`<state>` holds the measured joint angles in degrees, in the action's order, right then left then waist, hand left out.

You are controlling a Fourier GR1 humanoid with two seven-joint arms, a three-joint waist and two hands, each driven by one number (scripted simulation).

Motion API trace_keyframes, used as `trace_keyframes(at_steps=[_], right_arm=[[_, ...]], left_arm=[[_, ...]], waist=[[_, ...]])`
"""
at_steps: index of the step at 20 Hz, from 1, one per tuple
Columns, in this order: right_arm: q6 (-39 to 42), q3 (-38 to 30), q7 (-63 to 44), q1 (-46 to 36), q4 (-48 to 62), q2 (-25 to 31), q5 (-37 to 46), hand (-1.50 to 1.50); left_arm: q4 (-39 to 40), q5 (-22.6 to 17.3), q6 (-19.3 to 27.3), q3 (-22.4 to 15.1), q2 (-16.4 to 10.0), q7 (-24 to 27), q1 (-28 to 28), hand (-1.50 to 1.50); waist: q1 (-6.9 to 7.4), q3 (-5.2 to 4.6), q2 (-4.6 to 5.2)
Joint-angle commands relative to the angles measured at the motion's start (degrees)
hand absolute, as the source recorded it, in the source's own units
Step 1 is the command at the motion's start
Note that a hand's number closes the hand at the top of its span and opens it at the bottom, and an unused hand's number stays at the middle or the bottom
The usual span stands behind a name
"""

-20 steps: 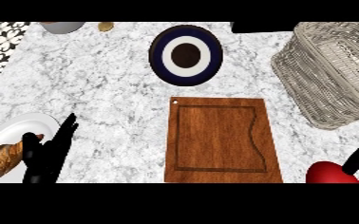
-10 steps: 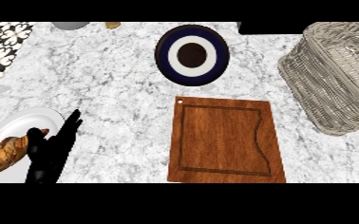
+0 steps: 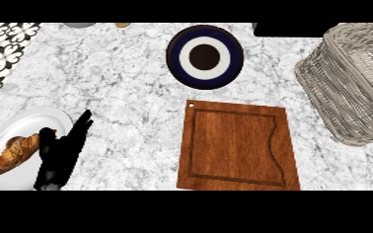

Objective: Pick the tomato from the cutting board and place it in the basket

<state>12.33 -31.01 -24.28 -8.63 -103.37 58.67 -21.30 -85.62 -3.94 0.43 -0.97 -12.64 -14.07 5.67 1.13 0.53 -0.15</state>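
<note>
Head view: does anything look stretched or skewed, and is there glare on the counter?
Head view: the round dark blue and white plate looks taller than wide, so it is stretched; the brown wooden cutting board looks skewed, wider at its near edge; the grey-veined white marble counter is evenly lit, with no glare spot that shows.

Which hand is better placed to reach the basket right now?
Probably the right. The basket sits at the view's right edge, while the left hand rests open at far left by the white plate, with the cutting board between. The right hand is out of view, so its position is unconfirmed.
</note>
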Motion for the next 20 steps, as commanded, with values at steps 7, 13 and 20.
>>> trace_keyframes(at_steps=[7, 13, 20], right_arm=[[-0.97, 10.92, 9.23, -10.93, 17.97, -3.09, 7.92, 1.50], [3.97, 9.73, 15.86, -14.27, 33.28, -6.51, 4.97, 1.50], [4.55, 12.22, 20.72, -22.82, 45.27, -7.06, 9.65, 1.50]], left_arm=[[2.73, 1.45, 0.46, -1.61, 1.85, -3.83, 0.38, 0.00], [6.65, 1.80, 0.55, -1.17, 3.31, -0.23, 0.65, 0.00], [3.70, -0.33, -2.00, 1.45, 0.65, -2.17, 1.40, 0.00]], waist=[[0.77, -0.52, 0.62], [0.33, -0.50, 0.74], [0.43, -0.51, 0.54]])
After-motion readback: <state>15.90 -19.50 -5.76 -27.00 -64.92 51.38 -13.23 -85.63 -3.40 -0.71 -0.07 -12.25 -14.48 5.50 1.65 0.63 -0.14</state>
